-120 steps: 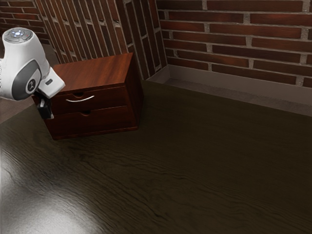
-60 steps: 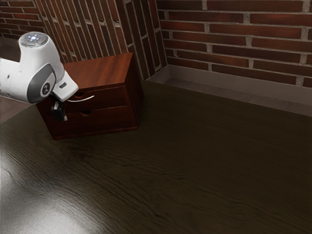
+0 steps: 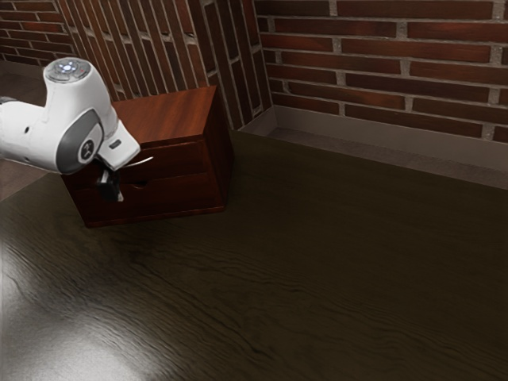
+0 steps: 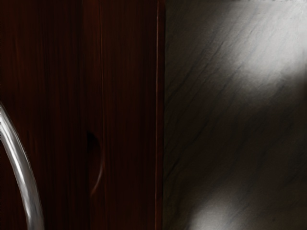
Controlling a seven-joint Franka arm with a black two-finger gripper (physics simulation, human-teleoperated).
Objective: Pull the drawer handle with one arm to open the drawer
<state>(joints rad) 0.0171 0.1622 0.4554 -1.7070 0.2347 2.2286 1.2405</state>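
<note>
a small dark red wooden cabinet (image 3: pixel 171 119) stands on the dark wood-grain tabletop (image 3: pixel 317 270), toward the exterior view's left and close to the corner of the brick wall (image 3: pixel 381 63). it has two drawers, one above the other. the upper drawer (image 3: pixel 178 159) carries a curved silver handle (image 3: pixel 144 161). the lower drawer (image 3: pixel 175 194) shows only a small dark notch (image 3: pixel 140 183) at its top edge. the upper drawer's front looks level with the front below it, so it sits pushed in.

the white arm (image 3: pixel 55 127) comes in from the exterior view's left and covers the cabinet's near corner and the handle's near end. only the handle's far tip shows past the arm's white hand. the black claw (image 3: pixel 109 186) hangs in front of the cabinet face, just below the handle's covered end and over the seam between the two drawers. i cannot tell whether the claw is apart, together or clamped on anything: it reads as one dark shape against dark wood. i also cannot tell whether it touches the handle.

the wrist view looks straight at the cabinet front from close by. the bright bar of the handle curves along one edge, with the notch just beside it on the neighbouring drawer front. past the cabinet's edge lies the tabletop, with pale patches of reflected light.
</note>
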